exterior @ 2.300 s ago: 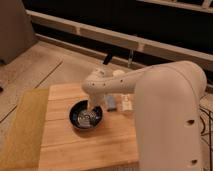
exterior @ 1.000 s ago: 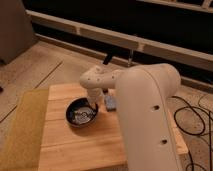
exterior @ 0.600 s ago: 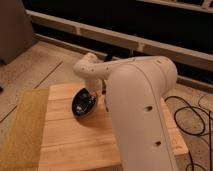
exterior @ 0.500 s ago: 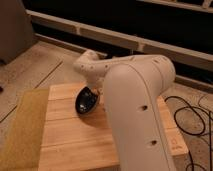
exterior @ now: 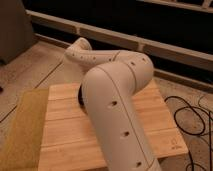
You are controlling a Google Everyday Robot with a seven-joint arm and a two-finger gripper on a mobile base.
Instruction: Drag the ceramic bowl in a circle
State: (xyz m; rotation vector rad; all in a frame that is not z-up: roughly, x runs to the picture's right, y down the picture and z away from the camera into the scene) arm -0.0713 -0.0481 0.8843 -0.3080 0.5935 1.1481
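Up above the table (exterior: 62, 137), near its middle and a little to the far side, only a dark sliver of the ceramic bowl (exterior: 79, 97), peeking out at the left edge of the big white arm (exterior: 117, 100). Cannot make out the rest of the bowl, nor whether flat or tilted. Behind that same thick link, just by the bowl: the jaws, fully hidden, so cannot tell how far open or whether gripping anything. Rising from the near right corner, bending above the table's far half, then reaching left and far to a rounded joint (exterior: 80, 50) before dropping down out of sight. Along the table's left side, a yellow-green mat (exterior: 22, 130), lying flat against the pale wooden slats. On the speckled floor (exterior: 30, 67) to the right, loops of dark cable (exterior: 192, 117), well apart from the bowl.
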